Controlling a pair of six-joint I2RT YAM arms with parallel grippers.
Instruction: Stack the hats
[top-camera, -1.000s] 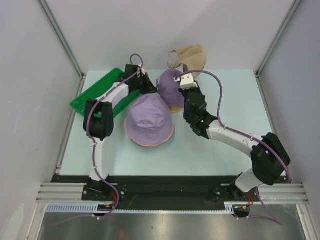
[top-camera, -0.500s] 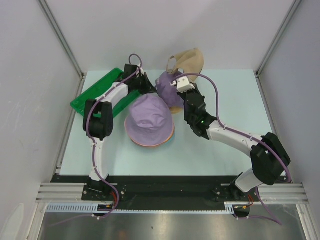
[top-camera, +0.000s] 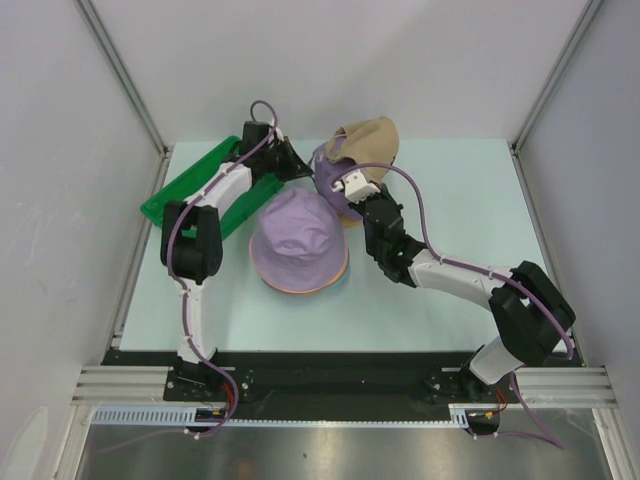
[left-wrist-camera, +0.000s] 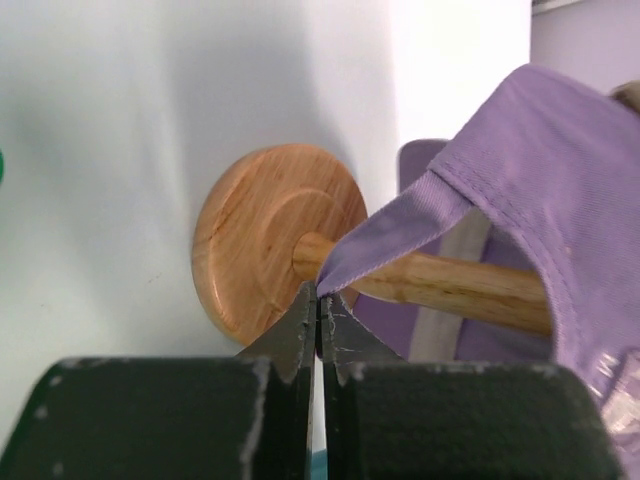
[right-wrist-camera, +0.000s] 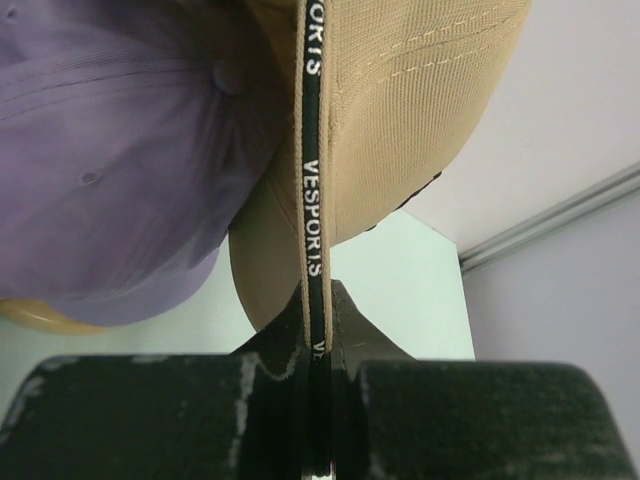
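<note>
Two pinches are what you have on screen, one per arm. Starting at the left of the table (top-camera: 450, 200), the green tray (top-camera: 175, 195) lies angled along the far-left corner, with the left arm stretched across it. The left gripper (left-wrist-camera: 320, 300) has its fingertips pressed together on the very edge of the purple hat (left-wrist-camera: 560, 180) – only the thin back strap sits between the tips, and the rest of the hat hangs to the right of them. That hat is draped over the wooden stand (left-wrist-camera: 270, 240), whose round base and stem you see just beyond the fingertips.

Nearer you, at the middle of the table, the lavender hat (top-camera: 298, 235) sits crown up on a stack, with an orange brim (top-camera: 303, 291) showing beneath its near edge.

On the right, the right gripper (right-wrist-camera: 315, 330) is clamped on the black lettered band of the tan cap (right-wrist-camera: 420, 90) – the band runs straight up out of the fingers and the cap's crown hangs above them, against the purple hat's far right side. You cannot tell whether the cap rests on it.
</note>
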